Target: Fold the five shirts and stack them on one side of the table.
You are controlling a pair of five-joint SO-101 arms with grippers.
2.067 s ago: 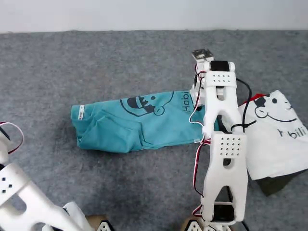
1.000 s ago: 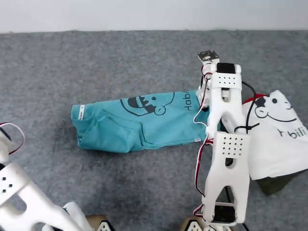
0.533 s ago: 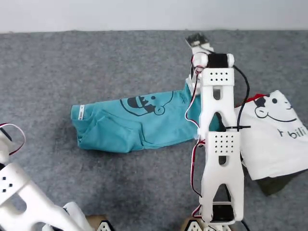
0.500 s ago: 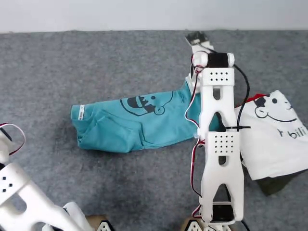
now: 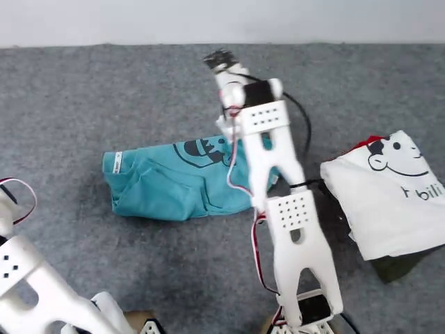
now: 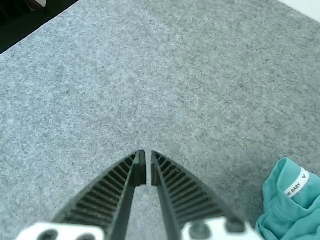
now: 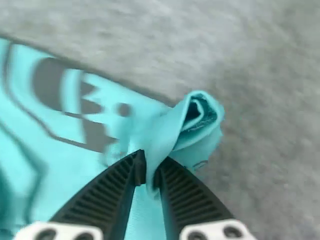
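Grey felt table (image 5: 104, 90): right gripper (image 7: 149, 170) pinches a raised fold of the teal shirt (image 5: 174, 184); left gripper (image 6: 148, 167), jaws pressed together, above felt.

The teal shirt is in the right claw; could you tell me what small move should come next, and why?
Probably carry that edge to the labelled end and lay it down: the right claw is shut on a bunched edge of the teal shirt, over its printed front.
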